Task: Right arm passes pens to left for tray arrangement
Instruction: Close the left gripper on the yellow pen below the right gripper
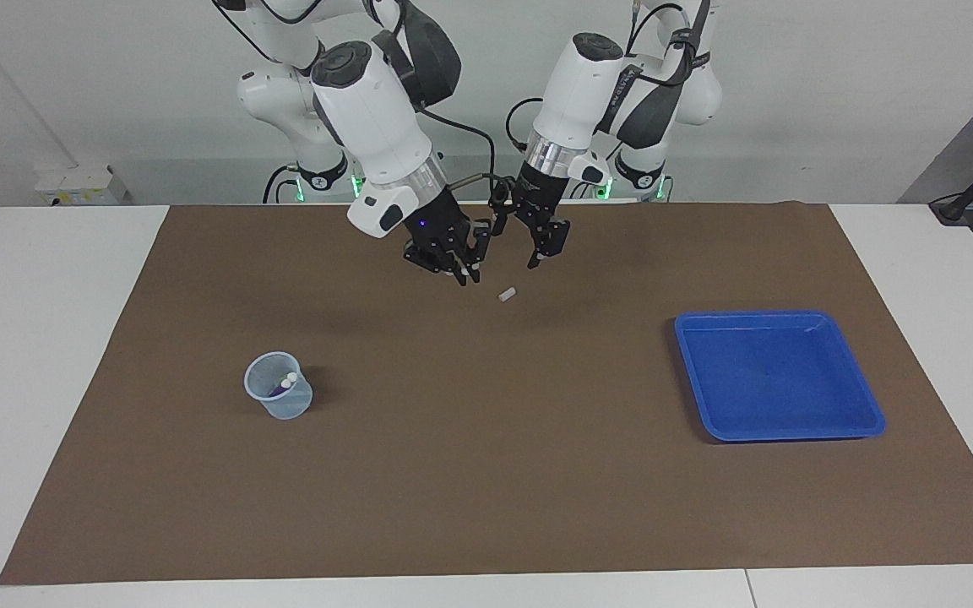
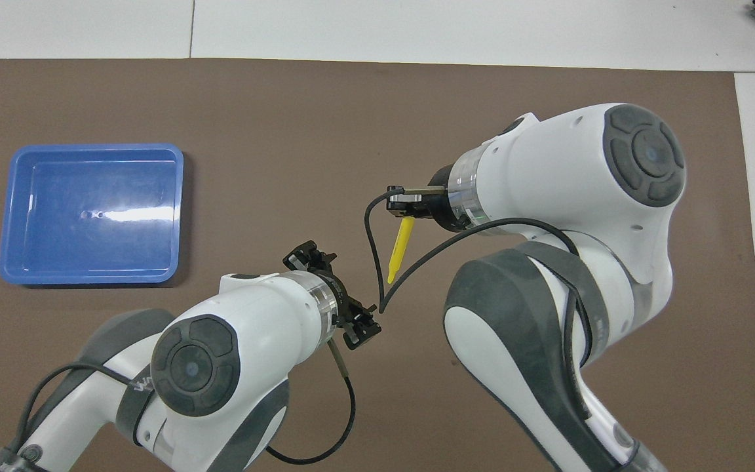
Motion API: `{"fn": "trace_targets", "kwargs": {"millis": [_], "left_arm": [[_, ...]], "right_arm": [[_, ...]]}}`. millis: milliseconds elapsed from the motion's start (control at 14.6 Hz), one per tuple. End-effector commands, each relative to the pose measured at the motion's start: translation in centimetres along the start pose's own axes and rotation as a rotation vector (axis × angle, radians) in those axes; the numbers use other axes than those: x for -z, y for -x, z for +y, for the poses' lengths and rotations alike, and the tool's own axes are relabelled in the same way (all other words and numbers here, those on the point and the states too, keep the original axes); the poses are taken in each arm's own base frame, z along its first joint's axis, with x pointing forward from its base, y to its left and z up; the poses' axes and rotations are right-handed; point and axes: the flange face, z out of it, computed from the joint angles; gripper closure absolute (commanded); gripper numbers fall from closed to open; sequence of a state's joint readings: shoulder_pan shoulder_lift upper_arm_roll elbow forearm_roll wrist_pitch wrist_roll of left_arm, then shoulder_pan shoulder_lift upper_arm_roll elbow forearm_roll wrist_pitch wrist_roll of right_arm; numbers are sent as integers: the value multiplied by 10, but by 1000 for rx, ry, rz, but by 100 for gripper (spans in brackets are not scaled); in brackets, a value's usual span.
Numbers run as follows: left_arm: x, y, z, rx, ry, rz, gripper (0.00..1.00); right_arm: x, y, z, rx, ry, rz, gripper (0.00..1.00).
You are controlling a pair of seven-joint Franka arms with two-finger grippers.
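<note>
Showing only overhead: yellow pen in right claw.

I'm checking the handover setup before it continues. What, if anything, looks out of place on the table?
A tiny white stub lies loose on the brown mat, below the two tools, in neither the cup nor the tray. It may be a pen cap. The yellow pen is in the right tool.

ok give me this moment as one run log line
right gripper: shut on yellow pen, over mat | left gripper: open, empty, beside it | tray: no pens | cup: holds two pens
</note>
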State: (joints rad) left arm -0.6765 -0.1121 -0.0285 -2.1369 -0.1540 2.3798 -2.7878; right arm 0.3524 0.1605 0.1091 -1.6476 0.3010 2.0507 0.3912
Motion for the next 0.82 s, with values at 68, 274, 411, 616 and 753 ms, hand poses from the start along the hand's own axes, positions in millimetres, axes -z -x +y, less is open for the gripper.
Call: {"fn": "trace_targets", "kwargs": {"millis": [68, 274, 411, 616, 753], "left_arm": [[8, 2, 9, 132, 59, 7, 0], [13, -7, 30, 71, 74, 46, 0], [21, -2, 36, 72, 83, 26, 0], [18, 10, 6, 126, 71, 3, 0], [19, 22, -7, 179, 75, -75, 0]], "right_arm": [[-2, -1, -4, -24, -20, 3, 100], [-2, -1, -4, -24, -20, 3, 100], [-3, 0, -3, -24, -19, 2, 100], [-3, 0, -3, -26, -19, 2, 100], [-3, 1, -3, -26, -19, 2, 100]]}}
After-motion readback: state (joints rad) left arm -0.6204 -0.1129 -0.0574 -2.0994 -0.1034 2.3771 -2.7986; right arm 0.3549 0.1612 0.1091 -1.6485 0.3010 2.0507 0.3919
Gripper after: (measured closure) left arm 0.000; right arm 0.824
